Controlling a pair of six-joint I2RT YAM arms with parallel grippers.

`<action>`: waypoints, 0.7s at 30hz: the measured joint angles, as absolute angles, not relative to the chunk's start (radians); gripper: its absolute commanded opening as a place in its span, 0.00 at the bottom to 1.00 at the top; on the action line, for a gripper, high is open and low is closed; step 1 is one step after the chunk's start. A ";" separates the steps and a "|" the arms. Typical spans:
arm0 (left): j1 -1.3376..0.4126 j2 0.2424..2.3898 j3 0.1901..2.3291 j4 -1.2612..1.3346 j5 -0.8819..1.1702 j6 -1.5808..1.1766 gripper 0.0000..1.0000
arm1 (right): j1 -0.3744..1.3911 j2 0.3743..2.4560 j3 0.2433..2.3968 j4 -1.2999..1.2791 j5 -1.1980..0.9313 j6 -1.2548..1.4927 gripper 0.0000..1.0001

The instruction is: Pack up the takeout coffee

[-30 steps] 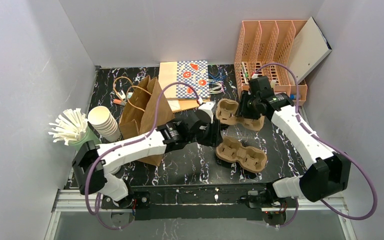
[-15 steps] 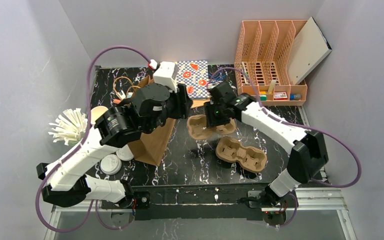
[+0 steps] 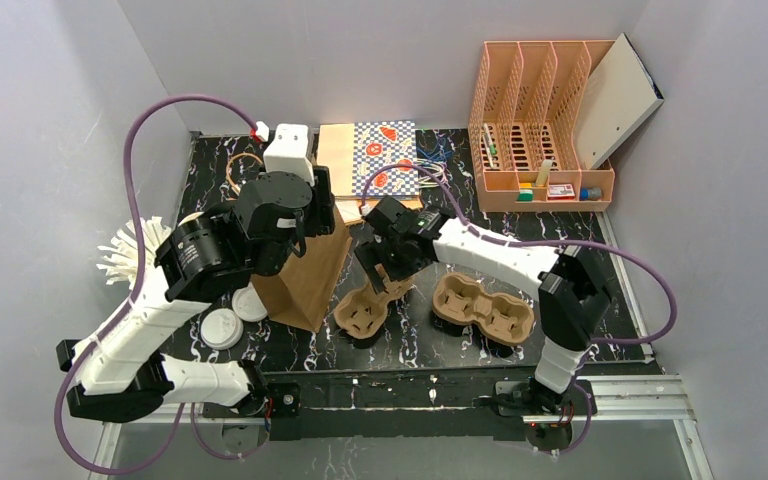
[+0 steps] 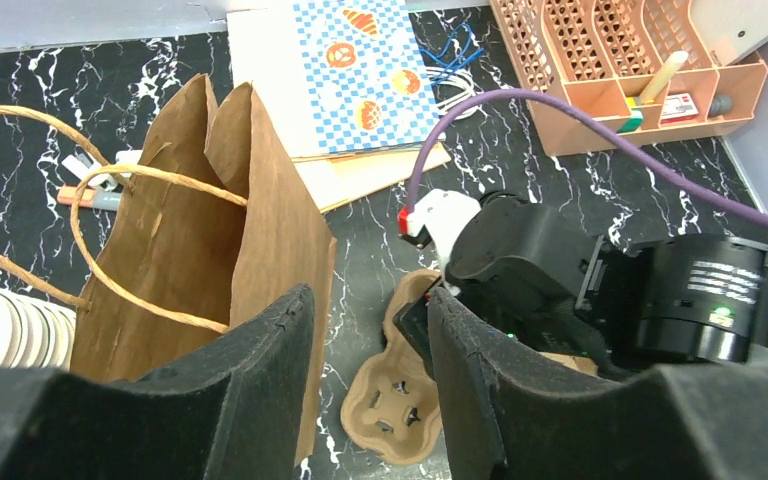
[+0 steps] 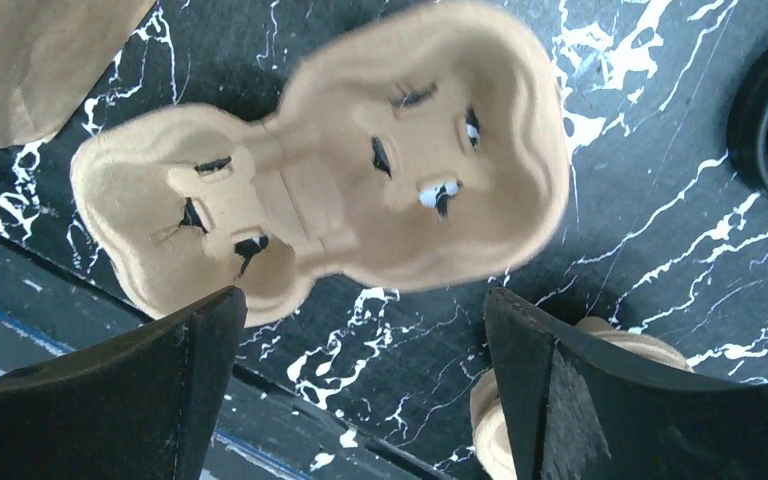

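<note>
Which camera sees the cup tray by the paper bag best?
The right wrist view: the cup tray fills it, both pockets showing, slightly blurred. The top view shows it small beside the paper bag; the left wrist view shows only part.

Two takeout coffees stand upright on the desk [image 3: 415, 340], left of the brown paper bag [image 3: 305, 285]. The front cup [image 3: 222, 328] is near the desk's near edge, and the rear cup [image 3: 251, 306] is just beside it, closer to the bag. Each shows a round white sip lid. From above, their sides can hardly be made out.
</note>
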State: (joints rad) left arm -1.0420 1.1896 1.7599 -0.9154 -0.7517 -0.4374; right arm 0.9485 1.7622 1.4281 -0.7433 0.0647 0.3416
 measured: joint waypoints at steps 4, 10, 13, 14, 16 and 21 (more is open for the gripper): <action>-1.042 1.179 1.728 -0.913 -0.753 -0.437 0.44 | 0.950 1.686 1.384 -0.754 0.070 0.380 0.90; -1.042 1.179 1.687 -0.902 -0.757 -0.432 0.45 | 0.989 1.484 1.312 -0.805 0.091 0.528 0.63; -1.042 1.172 1.674 -0.888 -0.760 -0.427 0.45 | 1.060 1.387 1.234 -0.807 0.078 0.618 0.42; -1.042 1.169 1.670 -0.882 -0.760 -0.426 0.45 | 1.078 1.370 1.209 -0.805 0.071 0.641 0.36; -1.042 1.163 1.663 -0.870 -0.760 -0.423 0.45 | 1.123 1.344 1.143 -0.793 0.051 0.694 0.28; -1.042 1.159 1.659 -0.858 -0.760 -0.419 0.45 | 1.158 1.375 1.016 -0.780 0.031 0.781 0.16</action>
State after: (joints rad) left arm -1.0420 1.1595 1.6592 -0.8577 -0.7601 -0.4194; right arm 1.1576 1.3754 1.0164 -0.7803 0.0315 0.7811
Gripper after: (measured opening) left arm 0.446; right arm 0.242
